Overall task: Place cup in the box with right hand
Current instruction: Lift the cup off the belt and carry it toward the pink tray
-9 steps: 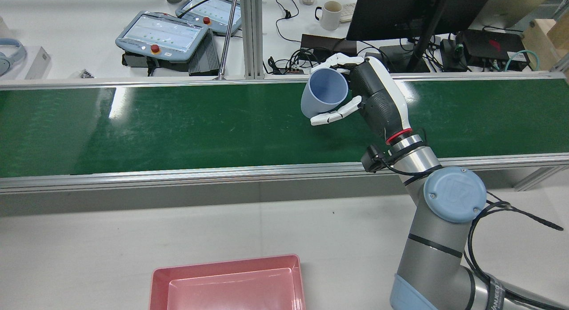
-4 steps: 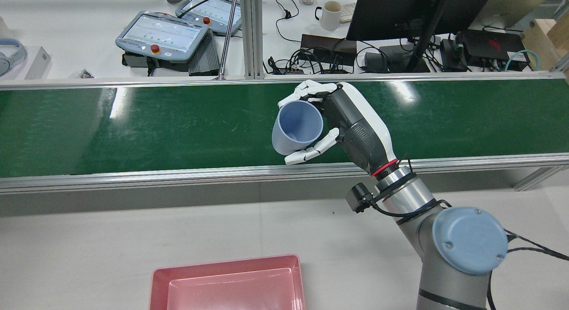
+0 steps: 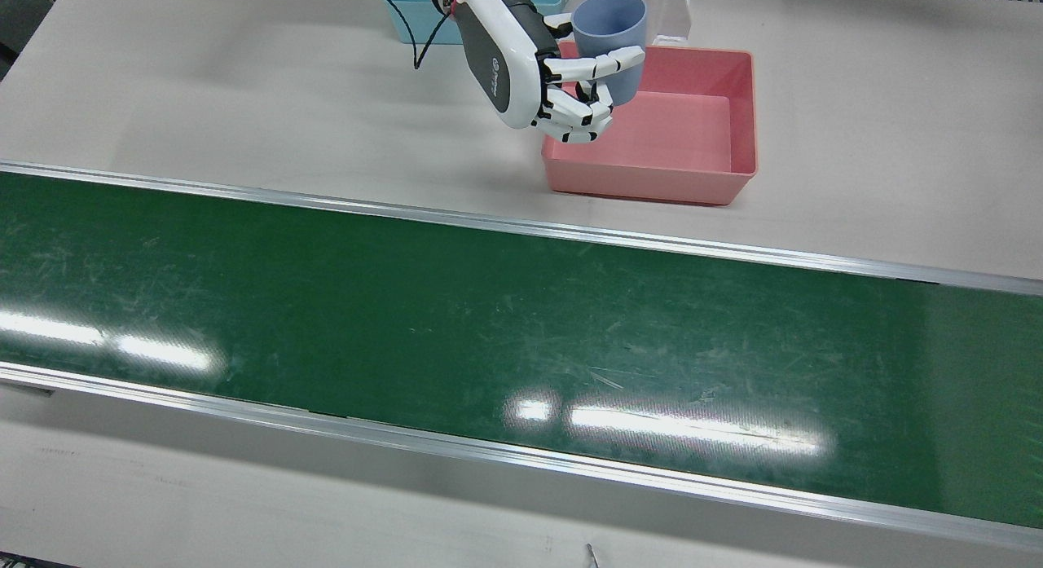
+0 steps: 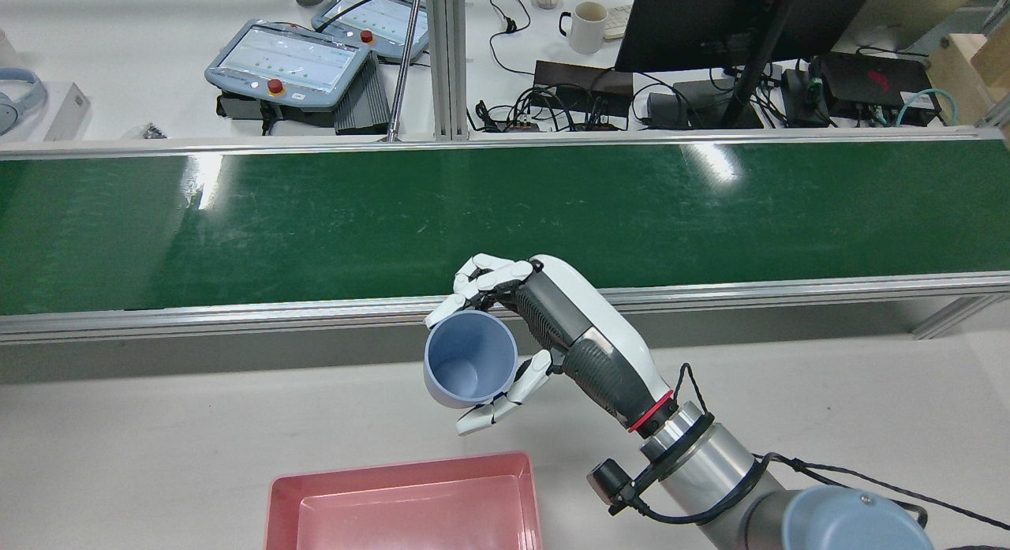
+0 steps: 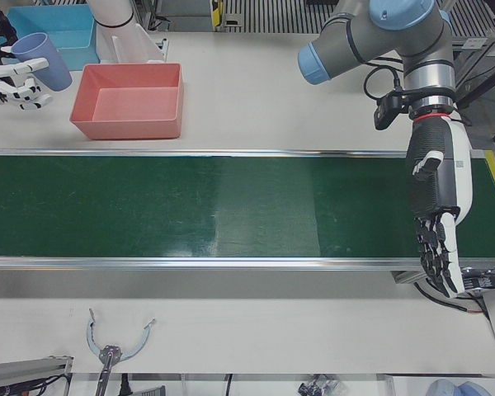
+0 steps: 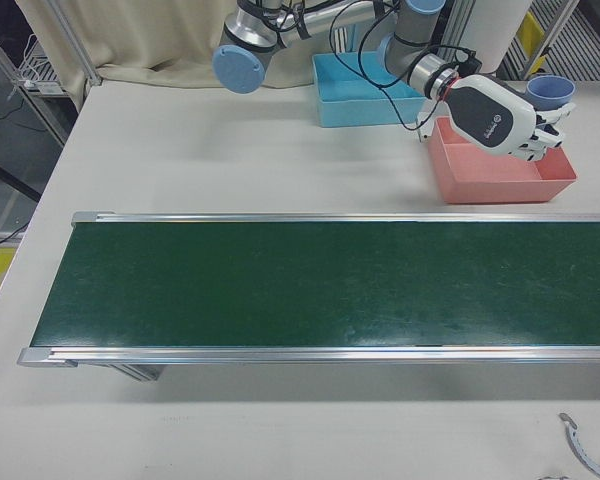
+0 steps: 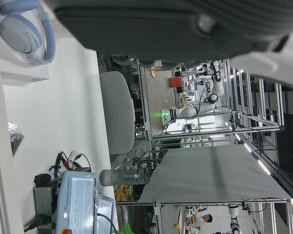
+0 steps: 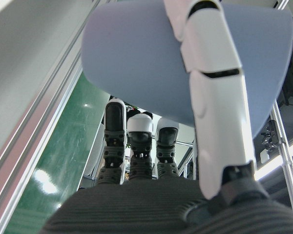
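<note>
So the big change in the last second or so: my right hand (image 4: 544,337) has swung the cup (image 4: 469,368) off the green conveyor belt (image 4: 316,218) and back across its near rail, so now it's over the pale tabletop (image 4: 158,424) right by the pink box (image 4: 402,503). A second ago the cup was way out over the far side of the belt, so the carry is pretty much done, I'd say.

My fingers (image 3: 599,63) are wrapped around the cup's wall, solid hold, and it's in the air with the mouth tipped toward the rear camera. From the front view the cup looks to sit just at the box's corner on the arm's side, more above the rim than over the middle. I'd guess I need a bit more travel over the box, then down, then let go.

My left hand (image 5: 436,206) is parked well away from the box at the far end of the belt, fingers loose and pointing down, holding nothing.

Surface is smooth and bare around the box, and the box is empty. A blue bin (image 6: 365,90) sits just beside the box. Beyond the belt it's desk clutter: teach pendants (image 4: 288,61), a mug (image 4: 588,25), cables.
</note>
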You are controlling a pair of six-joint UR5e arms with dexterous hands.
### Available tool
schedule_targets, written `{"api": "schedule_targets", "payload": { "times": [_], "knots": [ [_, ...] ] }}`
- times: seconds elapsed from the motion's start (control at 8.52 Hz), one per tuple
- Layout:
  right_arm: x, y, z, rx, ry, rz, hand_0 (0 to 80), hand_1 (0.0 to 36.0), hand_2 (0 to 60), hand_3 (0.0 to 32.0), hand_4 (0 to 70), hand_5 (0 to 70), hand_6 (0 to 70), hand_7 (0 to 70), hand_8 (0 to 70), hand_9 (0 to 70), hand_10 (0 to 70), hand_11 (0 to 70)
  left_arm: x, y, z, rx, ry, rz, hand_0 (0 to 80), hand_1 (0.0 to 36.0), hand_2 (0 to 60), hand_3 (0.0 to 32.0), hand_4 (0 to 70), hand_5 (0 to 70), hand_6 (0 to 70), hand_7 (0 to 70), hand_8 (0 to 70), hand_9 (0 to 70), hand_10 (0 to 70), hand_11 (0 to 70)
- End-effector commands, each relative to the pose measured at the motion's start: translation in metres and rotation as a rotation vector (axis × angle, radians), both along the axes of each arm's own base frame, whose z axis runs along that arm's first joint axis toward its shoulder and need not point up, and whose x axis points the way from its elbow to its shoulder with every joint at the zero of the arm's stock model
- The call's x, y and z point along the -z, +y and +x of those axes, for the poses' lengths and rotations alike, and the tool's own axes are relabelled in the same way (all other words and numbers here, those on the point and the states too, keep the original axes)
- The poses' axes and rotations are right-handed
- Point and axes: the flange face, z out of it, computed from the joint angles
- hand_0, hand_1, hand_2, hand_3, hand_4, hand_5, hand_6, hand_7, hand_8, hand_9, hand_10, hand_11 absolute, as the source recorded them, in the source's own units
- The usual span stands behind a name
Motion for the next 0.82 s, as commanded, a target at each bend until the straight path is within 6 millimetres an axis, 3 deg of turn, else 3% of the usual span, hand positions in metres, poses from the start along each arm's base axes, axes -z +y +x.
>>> {"api": "schedule_targets", "payload": {
  "times": [0.0, 0.12, 0.23, 0.35, 0.47, 0.7],
  "knots": [
    [-0.014, 0.043, 0.014, -0.022, 0.076, -0.011, 73.4, 36.0, 60.0, 0.0, 68.9, 19.5, 31.5, 70.0, 52.7, 68.9, 29.2, 44.3, -0.001, 0.0, 0.0, 0.0, 0.001, -0.001, 0.0, 0.0, 0.0, 0.0, 0.0, 0.0, 0.0, 0.0, 0.0, 0.0, 0.0, 0.0],
    [-0.018, 0.054, 0.001, -0.001, 0.087, -0.014, 73.2, 36.0, 60.0, 0.0, 61.3, 19.9, 30.2, 70.0, 52.4, 68.6, 29.9, 45.3, -0.001, 0.0, 0.0, 0.0, -0.001, -0.001, 0.0, 0.0, 0.0, 0.0, 0.0, 0.0, 0.0, 0.0, 0.0, 0.0, 0.0, 0.0],
    [-0.024, 0.055, -0.008, 0.005, 0.108, -0.015, 72.6, 36.0, 60.0, 0.0, 63.3, 19.9, 30.2, 70.0, 53.0, 69.2, 30.4, 45.9, -0.001, 0.0, 0.0, 0.0, 0.001, -0.001, 0.0, 0.0, 0.0, 0.0, 0.0, 0.0, 0.0, 0.0, 0.0, 0.0, 0.0, 0.0],
    [-0.034, 0.054, -0.018, 0.009, 0.136, -0.017, 71.8, 36.0, 60.0, 0.0, 70.0, 19.7, 30.8, 70.0, 53.9, 69.9, 31.4, 47.1, -0.001, 0.0, 0.0, 0.0, 0.001, -0.001, 0.0, 0.0, 0.0, 0.0, 0.0, 0.0, 0.0, 0.0, 0.0, 0.0, 0.0, 0.0],
    [-0.046, 0.059, -0.034, 0.021, 0.169, -0.018, 72.4, 36.0, 60.0, 0.0, 69.5, 19.8, 31.1, 70.0, 53.2, 69.4, 31.8, 47.6, -0.001, 0.0, 0.0, -0.002, 0.001, -0.002, 0.0, 0.0, 0.0, 0.0, 0.0, 0.0, 0.0, 0.0, 0.0, 0.0, 0.0, 0.0],
    [-0.06, 0.064, -0.078, 0.032, 0.179, -0.011, 73.0, 36.0, 60.0, 0.0, 58.6, 20.3, 29.7, 70.0, 51.5, 67.5, 32.7, 49.0, -0.001, 0.0, 0.0, 0.0, 0.001, -0.001, 0.0, 0.0, 0.0, 0.0, 0.0, 0.0, 0.0, 0.0, 0.0, 0.0, 0.0, 0.0]
  ]
}}
